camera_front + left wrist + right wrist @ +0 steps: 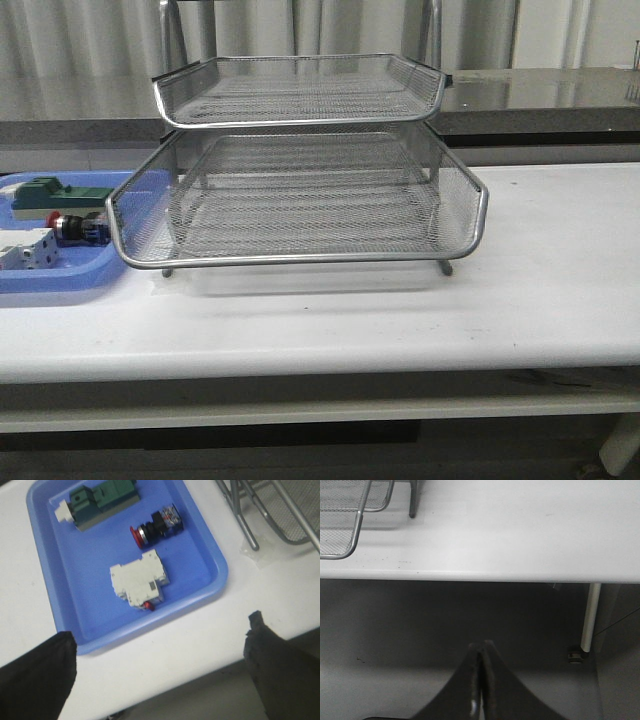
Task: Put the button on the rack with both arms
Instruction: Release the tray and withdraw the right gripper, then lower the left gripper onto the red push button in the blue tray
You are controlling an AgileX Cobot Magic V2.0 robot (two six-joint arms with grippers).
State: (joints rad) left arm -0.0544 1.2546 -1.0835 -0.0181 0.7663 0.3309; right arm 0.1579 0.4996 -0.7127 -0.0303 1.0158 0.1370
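On your left, the button (156,524) lies in the blue tray (210,555) between a green block (102,501) and a white switch (137,580); your left gripper (160,650) hangs spread wide; your right gripper (481,680) is pressed closed, holding nothing; the rack (300,200) stands alongside.

Front view faces rack (300,190), left wrist above tray (210,555), right wrist off table edge (480,572)

Silver wire-mesh rack (300,190) with chrome frame, white desk (540,270), blue plastic tray (200,545), button (156,526) with red head and black-and-silver body, green block (102,502), white switch (137,582) with a small red tab, black tools (160,670)
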